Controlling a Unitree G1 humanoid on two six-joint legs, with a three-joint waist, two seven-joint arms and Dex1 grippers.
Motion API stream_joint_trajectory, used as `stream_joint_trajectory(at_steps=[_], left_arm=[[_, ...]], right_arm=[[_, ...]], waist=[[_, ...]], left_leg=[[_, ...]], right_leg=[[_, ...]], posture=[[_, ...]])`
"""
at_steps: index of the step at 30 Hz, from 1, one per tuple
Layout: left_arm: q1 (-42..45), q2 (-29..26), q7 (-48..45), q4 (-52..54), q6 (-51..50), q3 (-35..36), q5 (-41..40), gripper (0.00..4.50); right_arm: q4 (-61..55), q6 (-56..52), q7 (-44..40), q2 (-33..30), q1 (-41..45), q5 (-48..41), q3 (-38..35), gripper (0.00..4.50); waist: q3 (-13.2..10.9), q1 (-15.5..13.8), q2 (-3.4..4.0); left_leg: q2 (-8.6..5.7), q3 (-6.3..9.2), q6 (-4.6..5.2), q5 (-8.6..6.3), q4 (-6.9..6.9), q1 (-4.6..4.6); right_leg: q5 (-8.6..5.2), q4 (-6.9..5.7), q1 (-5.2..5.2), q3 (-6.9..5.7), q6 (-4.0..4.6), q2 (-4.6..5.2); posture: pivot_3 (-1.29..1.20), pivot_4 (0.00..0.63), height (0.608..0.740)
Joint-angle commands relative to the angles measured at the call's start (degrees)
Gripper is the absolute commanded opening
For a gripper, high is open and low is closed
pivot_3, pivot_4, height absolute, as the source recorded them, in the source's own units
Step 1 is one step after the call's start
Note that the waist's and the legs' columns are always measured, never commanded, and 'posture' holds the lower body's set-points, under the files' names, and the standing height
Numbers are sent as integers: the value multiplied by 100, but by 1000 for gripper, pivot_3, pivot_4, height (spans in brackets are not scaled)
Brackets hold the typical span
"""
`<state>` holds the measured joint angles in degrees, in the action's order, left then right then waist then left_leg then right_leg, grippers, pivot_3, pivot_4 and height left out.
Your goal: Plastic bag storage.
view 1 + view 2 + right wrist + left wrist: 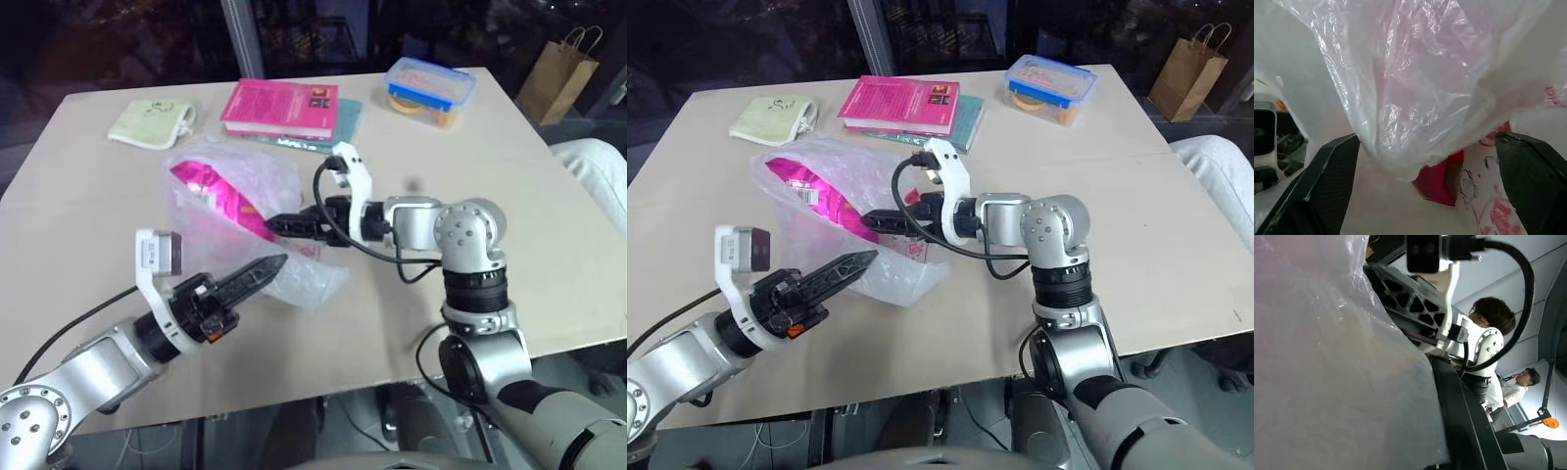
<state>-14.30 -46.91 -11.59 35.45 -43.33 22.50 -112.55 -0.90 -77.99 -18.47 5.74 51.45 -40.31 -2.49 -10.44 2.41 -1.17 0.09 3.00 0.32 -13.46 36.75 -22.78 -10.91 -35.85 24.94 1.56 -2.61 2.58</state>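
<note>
Looking barely started: plastic bag [847, 211] unfolded at table [1136, 196] centre, left gripper [850, 267] pinched shut at its 6 o'clock edge, right gripper [1425, 161] wide open around film, gripping nothing.

Plastic bag [245, 211]: translucent white, crinkled, puffed up on table, magenta packet inside.
</note>
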Motion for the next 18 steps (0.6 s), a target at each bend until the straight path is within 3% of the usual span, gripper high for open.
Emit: stream_joint_trajectory(at_steps=[1,2,8,10,14,18], left_arm=[[-102,-45,-79,225,68,104,-45,0],[-130,-38,-81,243,86,113,-45,0],[57,312,-120,245,382,234,-45,0],[475,548,-85,77,477,440,-45,0],[2779,1060,656,-997,344,1418,-45,0],[5223,758,1482,-2531,-293,2067,-45,0]], right_arm=[[-88,409,-60,7,162,59,57,3154],[-97,480,-73,4,163,51,42,2923],[-144,812,-285,-93,266,-288,-358,13],[-30,847,-310,-117,487,-698,-877,13],[580,1029,-279,-453,1384,-1548,-2001,13],[1273,1292,-200,-880,2205,-2020,-2612,13]], waist=[[0,0,0],[0,0,0],[-1,-5,1],[-4,-33,6],[-6,-81,3],[-16,-135,-20]], left_leg=[[0,0,0,0,0,0],[0,0,0,0,0,0],[0,0,0,0,-1,0],[-1,1,0,0,-1,-1],[-3,15,0,0,7,-8],[7,40,0,0,27,-10]], right_leg=[[0,0,0,0,0,0],[0,1,0,0,0,0],[0,1,0,0,-1,1],[0,1,0,-1,0,1],[3,-2,-1,-12,-3,-2],[21,-2,-17,-33,-9,-22]], posture=[[0,150,740],[0,150,740],[0,150,740],[0,150,740],[0,150,740],[0,150,740]])
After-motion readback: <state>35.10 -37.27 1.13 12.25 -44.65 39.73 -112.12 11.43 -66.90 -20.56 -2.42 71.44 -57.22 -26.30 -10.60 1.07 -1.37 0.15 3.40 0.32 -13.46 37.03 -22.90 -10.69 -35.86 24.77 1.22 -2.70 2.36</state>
